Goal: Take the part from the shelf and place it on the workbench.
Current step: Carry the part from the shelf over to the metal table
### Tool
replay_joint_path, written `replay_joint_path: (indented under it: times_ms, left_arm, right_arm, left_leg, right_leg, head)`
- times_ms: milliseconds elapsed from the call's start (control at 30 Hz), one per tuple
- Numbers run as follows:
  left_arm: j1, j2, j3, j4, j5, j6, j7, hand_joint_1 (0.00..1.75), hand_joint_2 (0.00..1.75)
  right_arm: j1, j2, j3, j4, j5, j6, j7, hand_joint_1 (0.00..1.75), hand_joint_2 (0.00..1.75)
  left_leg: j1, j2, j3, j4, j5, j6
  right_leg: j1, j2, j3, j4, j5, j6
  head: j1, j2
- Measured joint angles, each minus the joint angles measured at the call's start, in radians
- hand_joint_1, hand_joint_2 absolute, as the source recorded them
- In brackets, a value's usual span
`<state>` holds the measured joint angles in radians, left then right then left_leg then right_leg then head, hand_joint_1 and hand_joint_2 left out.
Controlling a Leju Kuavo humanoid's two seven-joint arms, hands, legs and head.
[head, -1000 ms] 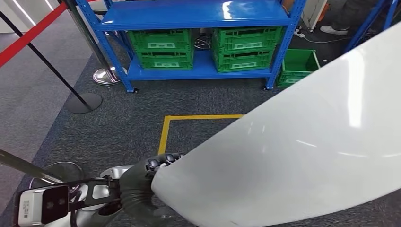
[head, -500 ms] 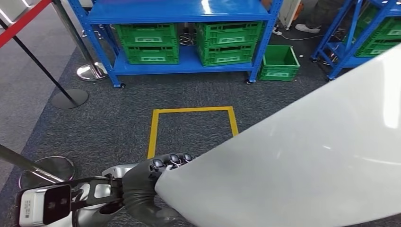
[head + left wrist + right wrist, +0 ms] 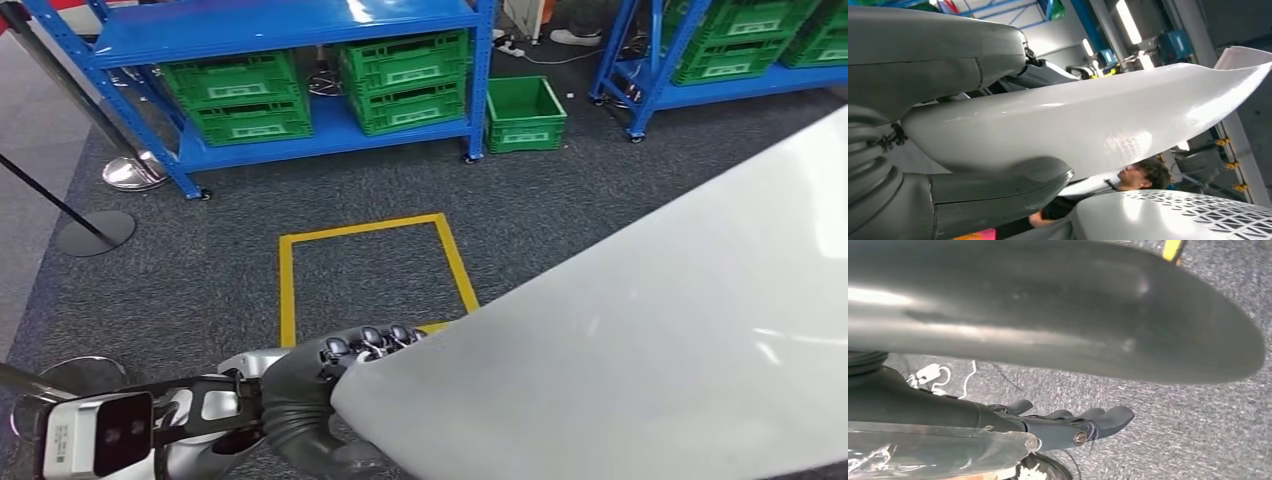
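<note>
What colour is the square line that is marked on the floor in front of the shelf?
Yellow. The square outline is on dark grey carpet; the head view shows it best.

an industrial workshop or warehouse floor: blue steel shelving (image 3: pixel 300 30) across the top of the head view holds green plastic crates (image 3: pixel 405 80), with another green crate (image 3: pixel 524 113) on the grey carpet (image 3: pixel 200 270). a yellow taped rectangle (image 3: pixel 285 290) marks the floor at centre, and a barrier post base (image 3: pixel 95 232) stands at upper left.
</note>
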<state>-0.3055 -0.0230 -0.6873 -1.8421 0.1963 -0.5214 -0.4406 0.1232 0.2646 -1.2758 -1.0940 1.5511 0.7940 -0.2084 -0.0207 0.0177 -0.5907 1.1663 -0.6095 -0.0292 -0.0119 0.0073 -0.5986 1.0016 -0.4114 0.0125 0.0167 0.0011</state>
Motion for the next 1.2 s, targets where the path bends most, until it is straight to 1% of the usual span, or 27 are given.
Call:
replay_joint_path:
  times_ms: [33,67,100,133,200,267,300,333,400,433,500,533,567,600,667,733,767,833,900,933,1000,1033,1067,1100,1133,1167,1200]
  left_arm:
    - [0.001,0.001,0.000,0.000,0.000,0.001,0.000,1.75,1.75]
    - [0.003,0.002,-0.001,0.000,-0.001,0.002,0.000,1.75,1.75]
    - [0.004,0.003,-0.001,0.000,-0.001,0.003,0.000,1.75,1.75]
    - [0.004,0.003,-0.001,0.000,-0.001,0.004,0.001,1.75,1.75]
    - [0.004,0.003,-0.001,-0.003,-0.001,0.007,0.001,1.75,1.75]
    - [0.004,0.003,-0.001,-0.007,-0.001,0.008,0.001,1.75,1.75]
    - [0.004,0.002,-0.001,-0.008,-0.001,0.009,0.001,1.75,1.75]
    - [0.004,0.002,-0.001,-0.008,-0.001,0.010,0.002,1.75,1.75]
    - [0.004,0.001,-0.002,-0.008,-0.001,0.011,0.002,1.75,1.75]
    - [0.004,0.001,-0.002,-0.009,-0.001,0.012,0.002,1.75,1.75]
    - [0.007,0.001,-0.002,-0.009,-0.002,0.013,0.003,1.75,1.75]
    - [0.009,0.002,-0.002,-0.009,-0.002,0.014,0.004,1.75,1.75]
    - [0.011,0.002,-0.002,-0.009,-0.002,0.014,0.004,1.75,1.75]
    - [0.012,0.002,-0.003,-0.009,-0.003,0.014,0.005,1.75,1.75]
    - [0.012,0.002,-0.003,-0.009,-0.003,0.015,0.005,1.75,1.75]
    - [0.012,0.002,-0.003,-0.010,-0.003,0.015,0.005,1.75,1.75]
    - [0.011,0.001,-0.003,-0.011,-0.003,0.015,0.005,1.75,1.75]
    - [0.010,0.001,-0.003,-0.012,-0.004,0.017,0.005,1.75,1.75]
    - [0.009,0.001,-0.003,-0.012,-0.003,0.020,0.005,1.75,1.75]
    - [0.009,0.002,-0.002,-0.012,-0.002,0.022,0.005,1.75,1.75]
    - [0.010,0.006,-0.002,-0.012,0.002,0.023,0.006,1.75,1.75]
    - [0.011,0.008,-0.002,-0.012,0.005,0.023,0.007,1.75,1.75]
    - [0.012,0.011,-0.003,-0.012,0.010,0.023,0.009,1.75,1.75]
    - [0.013,0.014,-0.003,-0.012,0.015,0.023,0.012,1.75,1.75]
    - [0.013,0.016,-0.003,-0.012,0.018,0.023,0.015,1.75,1.75]
    - [0.012,0.018,-0.004,-0.012,0.020,0.023,0.018,1.75,1.75]
    - [0.012,0.020,-0.005,-0.012,0.020,0.024,0.021,1.75,1.75]
  right_arm:
    - [-0.002,0.000,-0.005,-0.002,0.000,-0.001,-0.005,0.00,0.00]
    - [-0.003,0.001,-0.010,-0.004,0.000,-0.002,-0.009,0.00,0.00]
    - [-0.003,0.001,-0.014,-0.006,0.000,-0.002,-0.012,0.00,0.00]
    - [-0.004,0.002,-0.019,-0.009,0.000,-0.003,-0.015,0.00,0.00]
    - [-0.006,0.004,-0.025,-0.015,0.000,-0.002,-0.020,0.00,0.00]
    - [-0.010,0.006,-0.029,-0.020,0.000,-0.001,-0.022,0.00,0.00]
    - [-0.010,0.007,-0.031,-0.022,0.000,-0.001,-0.023,0.00,0.00]
    - [-0.009,0.007,-0.035,-0.024,0.000,-0.001,-0.024,0.00,0.00]
    - [-0.006,0.010,-0.044,-0.029,0.000,0.000,-0.025,0.00,0.00]
    - [-0.007,0.011,-0.048,-0.031,0.000,0.001,-0.026,0.00,0.00]
    - [-0.012,0.013,-0.051,-0.034,0.000,0.002,-0.026,0.00,0.00]
    - [-0.014,0.014,-0.051,-0.034,0.000,0.002,-0.026,0.00,0.00]
    - [-0.014,0.014,-0.052,-0.035,0.000,0.002,-0.026,0.00,0.00]
    - [-0.014,0.014,-0.052,-0.035,0.000,0.002,-0.027,0.00,0.00]
    - [-0.011,0.015,-0.054,-0.036,0.000,0.002,-0.027,0.00,0.00]
    - [-0.014,0.016,-0.056,-0.037,0.000,0.002,-0.027,0.00,0.00]
    - [-0.015,0.016,-0.057,-0.037,0.000,0.002,-0.027,0.00,0.00]
    - [-0.014,0.018,-0.060,-0.037,0.000,0.003,-0.028,0.00,0.00]
    - [-0.015,0.019,-0.067,-0.038,0.000,0.005,-0.030,0.00,0.00]
    - [-0.018,0.020,-0.072,-0.038,0.000,0.009,-0.032,0.00,0.00]
    - [-0.028,0.020,-0.086,-0.038,0.000,0.026,-0.039,0.00,0.00]
    - [-0.034,0.021,-0.096,-0.038,0.000,0.037,-0.042,0.00,0.00]
    - [-0.037,0.022,-0.109,-0.038,0.000,0.046,-0.044,0.00,0.00]
    - [-0.040,0.023,-0.122,-0.037,0.000,0.052,-0.045,0.00,0.00]
    - [-0.044,0.024,-0.136,-0.036,0.000,0.055,-0.043,0.00,0.00]
    - [-0.051,0.025,-0.151,-0.034,-0.002,0.056,-0.038,0.00,0.00]
    - [-0.061,0.027,-0.168,-0.033,-0.007,0.056,-0.029,0.00,0.00]
  left_leg:
    - [0.001,-0.002,-0.031,0.062,-0.023,-0.001]
    - [0.002,-0.003,-0.048,0.095,-0.027,0.000]
    - [0.002,-0.004,-0.045,0.087,-0.009,0.002]
    - [0.002,-0.009,-0.022,0.041,0.024,0.006]
    - [0.003,-0.049,0.050,-0.102,0.095,0.018]
    - [0.006,-0.085,0.089,-0.189,0.121,0.025]
    - [0.006,-0.088,0.090,-0.199,0.121,0.027]
    - [0.007,-0.080,0.088,-0.201,0.124,0.029]
    - [0.009,-0.061,0.087,-0.205,0.134,0.040]
    - [0.012,-0.049,0.086,-0.207,0.139,0.045]
    - [0.011,-0.025,0.082,-0.207,0.142,0.050]
    - [0.011,-0.012,0.081,-0.206,0.142,0.050]
    - [0.011,0.001,0.079,-0.206,0.143,0.049]
    - [0.011,0.014,0.079,-0.205,0.143,0.048]
    - [0.012,0.034,0.080,-0.203,0.141,0.044]
    - [0.007,0.050,0.079,-0.197,0.136,0.034]
    - [0.004,0.056,0.079,-0.195,0.134,0.029]
    - [0.001,0.067,0.078,-0.194,0.134,0.020]
    - [0.003,0.054,0.073,-0.181,0.119,0.009]
    - [0.005,0.038,0.059,-0.150,0.095,0.003]
    - [0.008,0.006,0.001,-0.029,0.028,-0.005]
    - [0.008,0.000,-0.032,0.038,0.001,-0.005]
    - [0.009,-0.002,-0.056,0.082,-0.009,-0.005]
    - [0.009,-0.003,-0.065,0.094,0.001,-0.003]
    - [0.009,-0.005,-0.054,0.067,0.029,0.000]
    - [0.009,-0.015,-0.028,0.010,0.068,0.004]
    - [0.011,-0.038,0.004,-0.055,0.102,0.008]
  right_leg:
    - [0.000,0.010,-0.007,0.000,0.005,-0.001]
    - [0.000,0.021,-0.014,0.001,0.010,0.000]
    - [0.000,0.031,-0.019,0.001,0.015,0.001]
    - [0.000,0.042,-0.023,0.001,0.019,0.003]
    - [0.002,0.065,-0.031,0.003,0.029,0.009]
    - [0.003,0.083,-0.042,0.005,0.039,0.018]
    - [0.002,0.092,-0.047,0.005,0.044,0.023]
    - [0.000,0.100,-0.052,0.002,0.049,0.030]
    - [0.000,0.085,-0.067,0.021,0.036,0.041]
    - [0.001,0.064,-0.084,0.057,0.011,0.045]
    - [0.001,0.021,-0.134,0.185,-0.064,0.054]
    - [0.000,0.011,-0.157,0.247,-0.093,0.058]
    - [-0.001,0.005,-0.166,0.285,-0.106,0.061]
    - [-0.002,0.000,-0.156,0.283,-0.101,0.063]
    - [-0.003,-0.019,-0.078,0.170,-0.052,0.065]
    - [-0.002,-0.043,-0.005,0.050,-0.019,0.059]
    - [-0.001,-0.049,0.009,0.023,-0.015,0.051]
    - [0.000,-0.035,0.005,0.018,-0.015,0.033]
    - [-0.002,-0.021,0.000,0.018,-0.012,0.020]
    - [-0.004,-0.013,-0.002,0.017,-0.010,0.015]
    - [-0.005,0.005,-0.009,0.017,-0.005,0.007]
    - [-0.005,0.014,-0.013,0.017,-0.003,0.006]
    - [-0.005,0.024,-0.016,0.017,-0.001,0.005]
    - [-0.005,0.035,-0.018,0.017,0.001,0.006]
    - [-0.005,0.046,-0.019,0.017,0.002,0.007]
    - [-0.006,0.059,-0.020,0.017,0.005,0.010]
    - [-0.006,0.070,-0.021,0.017,0.007,0.014]
  head:
    - [0.000,0.000]
    - [0.000,0.000]
    - [0.000,0.000]
    - [0.000,0.000]
    - [0.000,0.000]
    - [0.001,0.000]
    - [0.001,0.000]
    - [0.001,0.000]
    - [0.004,0.000]
    - [0.008,0.000]
    - [0.015,0.000]
    - [0.016,0.000]
    - [0.016,0.000]
    - [0.016,0.000]
    - [0.016,0.000]
    - [0.017,0.000]
    - [0.016,0.000]
    - [0.014,0.000]
    - [0.013,0.000]
    - [0.012,0.000]
    - [0.009,0.000]
    - [0.009,0.000]
    - [0.009,0.000]
    - [0.009,0.000]
    - [0.009,0.000]
    - [0.009,0.000]
    - [0.009,0.000]
